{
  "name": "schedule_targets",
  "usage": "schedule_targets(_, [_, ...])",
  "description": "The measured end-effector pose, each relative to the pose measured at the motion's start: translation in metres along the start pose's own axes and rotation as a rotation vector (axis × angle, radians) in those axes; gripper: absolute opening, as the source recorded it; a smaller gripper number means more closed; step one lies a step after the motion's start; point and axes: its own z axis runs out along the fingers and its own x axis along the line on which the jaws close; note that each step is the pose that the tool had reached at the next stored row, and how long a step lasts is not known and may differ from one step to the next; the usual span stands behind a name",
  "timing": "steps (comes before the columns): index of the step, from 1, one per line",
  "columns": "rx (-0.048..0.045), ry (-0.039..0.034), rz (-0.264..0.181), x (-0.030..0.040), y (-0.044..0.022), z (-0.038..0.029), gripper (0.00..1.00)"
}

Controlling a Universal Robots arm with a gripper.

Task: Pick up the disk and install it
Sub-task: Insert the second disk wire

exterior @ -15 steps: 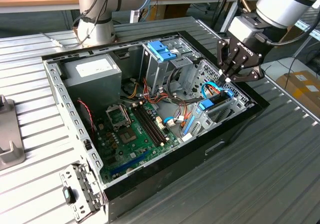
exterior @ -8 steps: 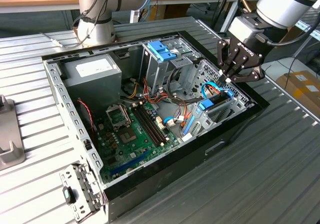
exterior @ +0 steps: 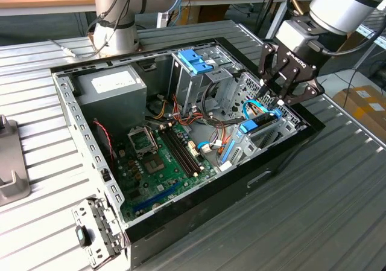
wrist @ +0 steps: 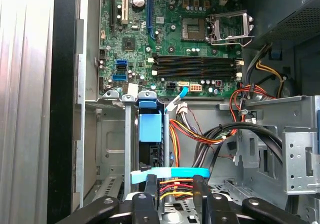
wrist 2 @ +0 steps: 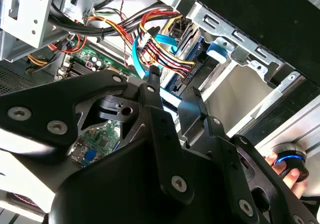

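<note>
Exterior view, right of centre: end effector, fingers slightly spread and gripping nothing, hovers just above the disk, which sits edge-up in the drive bay inside the open computer case.

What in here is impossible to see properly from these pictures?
- The disk: in the first wrist view its light-blue carrier shows, but the bay's metal walls hide its body.
- How deep it sits: in the exterior view the gripper and cables cover the bay.
- The motherboard: in the second wrist view the gripper's black body covers most of it.
- A hand on a blue-ringed knob: cut off by that view's edge.
</note>
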Motion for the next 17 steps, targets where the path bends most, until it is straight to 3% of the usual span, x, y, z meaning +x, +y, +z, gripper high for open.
schedule_targets(6, [0.0,-0.0001,0.0,0.0077,0.0003,-0.0006,0.42])
schedule_targets(17, [0.0,-0.0001,0.0,0.0133,0.0005,-0.0009,0.42])
